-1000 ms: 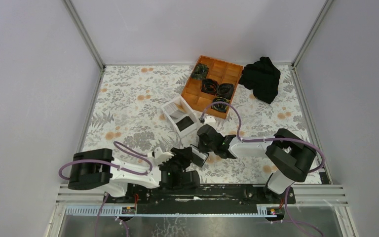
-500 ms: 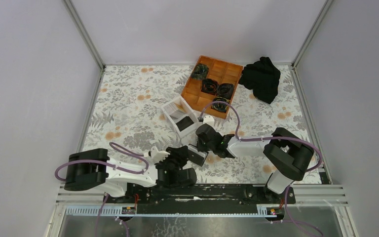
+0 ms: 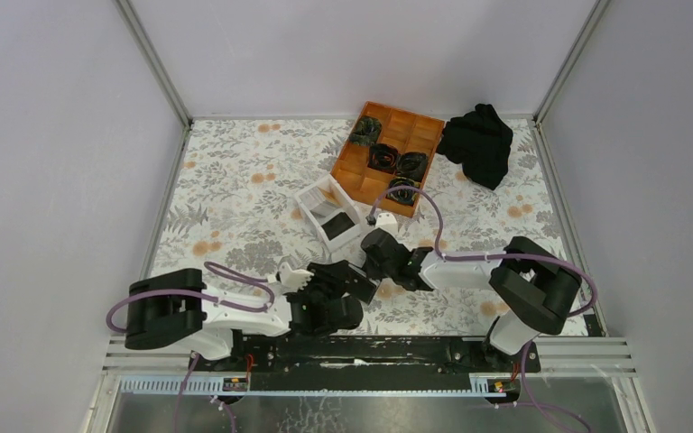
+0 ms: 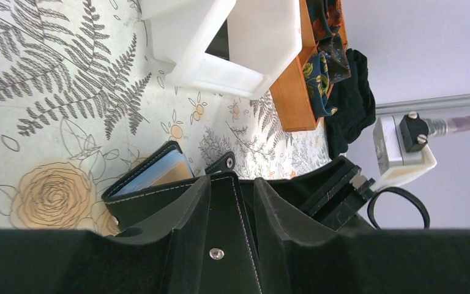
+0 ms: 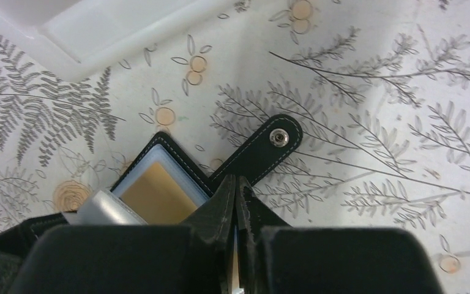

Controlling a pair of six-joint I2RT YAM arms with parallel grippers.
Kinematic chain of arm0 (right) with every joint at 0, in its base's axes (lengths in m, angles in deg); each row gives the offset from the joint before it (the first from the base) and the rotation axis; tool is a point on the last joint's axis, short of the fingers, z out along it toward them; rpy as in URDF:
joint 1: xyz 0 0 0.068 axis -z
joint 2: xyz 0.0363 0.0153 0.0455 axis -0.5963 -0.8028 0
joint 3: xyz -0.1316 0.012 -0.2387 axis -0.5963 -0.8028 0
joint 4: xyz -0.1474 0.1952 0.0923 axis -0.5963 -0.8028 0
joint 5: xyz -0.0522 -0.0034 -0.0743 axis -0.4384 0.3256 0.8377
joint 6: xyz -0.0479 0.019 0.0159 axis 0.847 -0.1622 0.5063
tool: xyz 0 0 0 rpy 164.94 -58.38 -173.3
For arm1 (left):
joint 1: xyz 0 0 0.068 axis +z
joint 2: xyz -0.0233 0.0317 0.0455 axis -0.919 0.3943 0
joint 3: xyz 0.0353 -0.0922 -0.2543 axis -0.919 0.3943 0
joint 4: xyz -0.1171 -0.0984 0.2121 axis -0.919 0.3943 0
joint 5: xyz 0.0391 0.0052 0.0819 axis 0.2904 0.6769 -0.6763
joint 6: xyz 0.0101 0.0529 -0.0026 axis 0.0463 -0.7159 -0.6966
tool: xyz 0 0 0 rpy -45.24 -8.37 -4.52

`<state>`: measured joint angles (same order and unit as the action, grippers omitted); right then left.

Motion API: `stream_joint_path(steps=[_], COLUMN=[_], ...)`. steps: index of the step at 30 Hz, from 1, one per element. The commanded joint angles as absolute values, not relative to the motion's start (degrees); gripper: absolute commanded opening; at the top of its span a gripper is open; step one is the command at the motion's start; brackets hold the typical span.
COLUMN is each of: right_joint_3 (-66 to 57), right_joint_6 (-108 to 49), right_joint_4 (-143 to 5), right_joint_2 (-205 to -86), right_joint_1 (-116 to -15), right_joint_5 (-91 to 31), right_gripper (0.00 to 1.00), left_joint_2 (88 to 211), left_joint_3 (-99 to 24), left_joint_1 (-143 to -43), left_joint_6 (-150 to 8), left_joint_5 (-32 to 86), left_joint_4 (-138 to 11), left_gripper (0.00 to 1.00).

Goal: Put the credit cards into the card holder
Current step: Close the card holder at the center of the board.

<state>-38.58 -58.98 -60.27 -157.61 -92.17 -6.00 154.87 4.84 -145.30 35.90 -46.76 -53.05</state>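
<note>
Left gripper [image 4: 232, 184] is partly open around the floppy card holder [image 4: 144, 205] flap, right gripper [image 5: 237, 184] pinched shut; you'd best pinch thin, probably slick credit cards [image 5: 159, 196] edgewise.

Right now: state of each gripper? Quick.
Left gripper: jaws partly open around the black cover of the wallet.
Right gripper: jaws shut at the wallet's edge; cannot tell if they pinch anything.

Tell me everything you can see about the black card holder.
The card holder is black, leather-looking, white-stitched, lying open on the floral table. A clear pocket shows an orange-tan card and a light blue card. Its strap tab carries a metal snap. One flap sits between the left gripper's fingers; the right gripper's closed tips touch its edge.
</note>
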Motion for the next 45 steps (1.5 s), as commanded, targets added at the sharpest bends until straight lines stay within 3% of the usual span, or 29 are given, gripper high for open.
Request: stream_joint_path(steps=[1, 13, 25, 33, 45], right_joint_3=[-41.1, -41.6, -43.9, -47.8, -55.9], right_joint_6=[-58.4, -56.6, -56.8, -57.2, -61.9], right_joint_4=[-68.6, -71.9, -73.5, -66.9, -51.2], right_joint_2=[-154.9, -148.5, -142.4, -140.6, -134.3], right_joint_1=[-92.5, -91.6, -90.6, -84.6, -78.0], right_joint_5=[-0.7, 3.8, 4.8, -2.8, -14.2], right_gripper=[0.08, 0.23, 0.25, 0.45, 0.46], left_joint_2=[156.5, 159.2, 163.1, 165.9, 169.0], left_joint_3=[4.8, 4.0, 0.3, -1.1, -3.7], left_joint_1=[-143.9, -141.1, -139.4, -139.3, -138.2], left_joint_6=[31.8, 27.6, 22.9, 24.1, 24.4], left_joint_5=[-45.0, -41.8, -38.5, -37.6, -37.2], left_joint_4=[-61.2, -66.0, -68.6, -66.3, -60.1], left_gripper=[0.39, 0.39, 0.39, 0.40, 0.40])
